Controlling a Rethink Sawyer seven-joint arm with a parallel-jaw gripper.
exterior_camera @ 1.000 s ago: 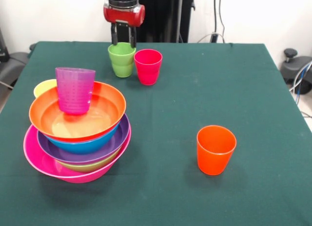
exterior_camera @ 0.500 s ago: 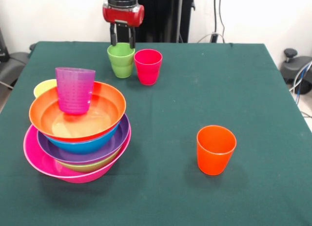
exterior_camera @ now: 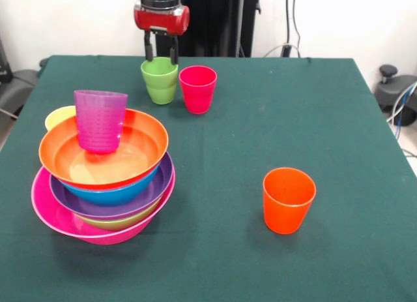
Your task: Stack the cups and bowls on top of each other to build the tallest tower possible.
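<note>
From the front I see my gripper [exterior_camera: 161, 54] open at the far rim of the green cup [exterior_camera: 159, 81], which sits just left of the red cup [exterior_camera: 197, 89]; the tower [exterior_camera: 104, 178] stands near-left, orange cup [exterior_camera: 287, 199] near-right

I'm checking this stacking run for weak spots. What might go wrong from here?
The pincer is open at the rim of the green cup, so it may tilt or slip. The red cup stands right beside it and may get knocked. The purple cup sits off-centre in the orange bowl, so the tower may lean.
</note>
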